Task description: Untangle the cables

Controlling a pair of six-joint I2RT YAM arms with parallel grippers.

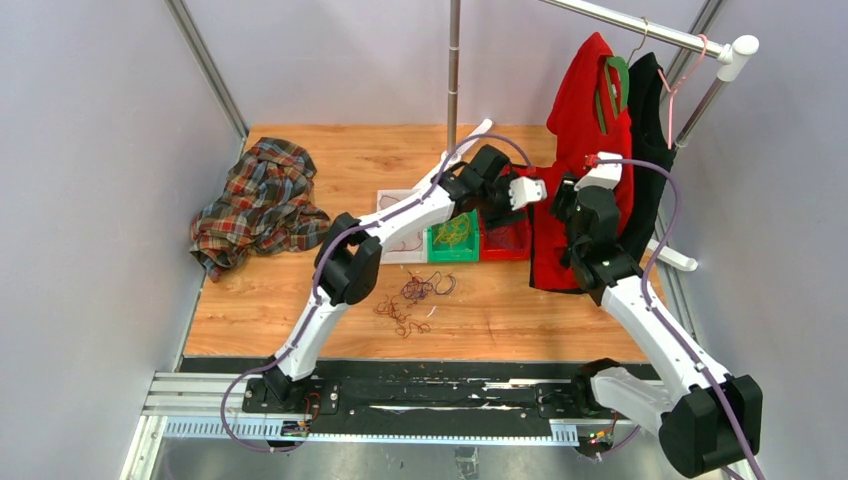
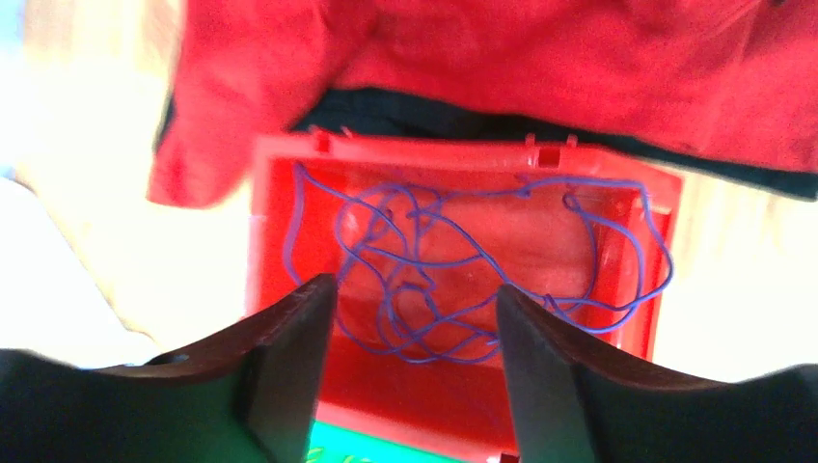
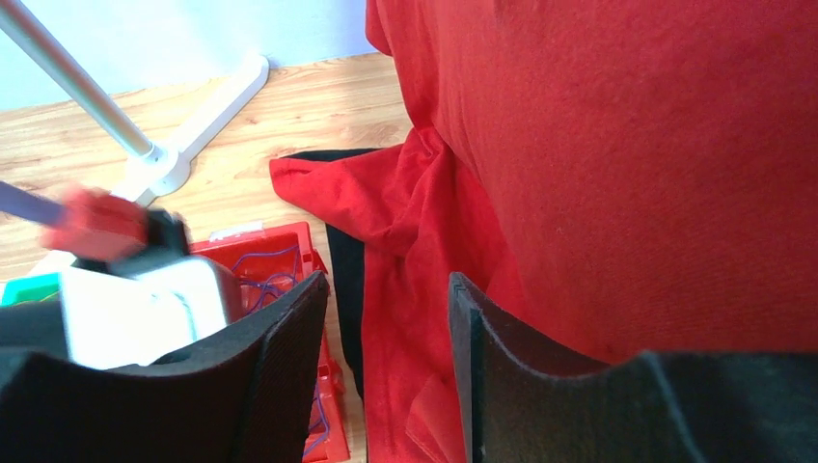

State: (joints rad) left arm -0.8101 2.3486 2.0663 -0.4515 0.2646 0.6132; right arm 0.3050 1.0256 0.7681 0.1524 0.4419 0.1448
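Purple cables (image 2: 453,280) lie looped inside a red bin (image 2: 280,241). My left gripper (image 2: 415,294) hovers open just above them, with nothing between its fingers. Yellow cables (image 1: 455,232) fill the green bin (image 1: 436,252) beside it. On the wood lie a loose purple bunch (image 1: 425,288) and a dark red bunch (image 1: 400,318). My right gripper (image 3: 388,287) is open and empty, close to the hanging red garment (image 3: 627,174), to the right of the red bin.
A white bin (image 1: 398,250) sits left of the green one. A plaid shirt (image 1: 258,205) is heaped at the far left. Red and black garments hang from a rack (image 1: 640,30) at the right; a vertical pole (image 1: 454,70) stands behind the bins.
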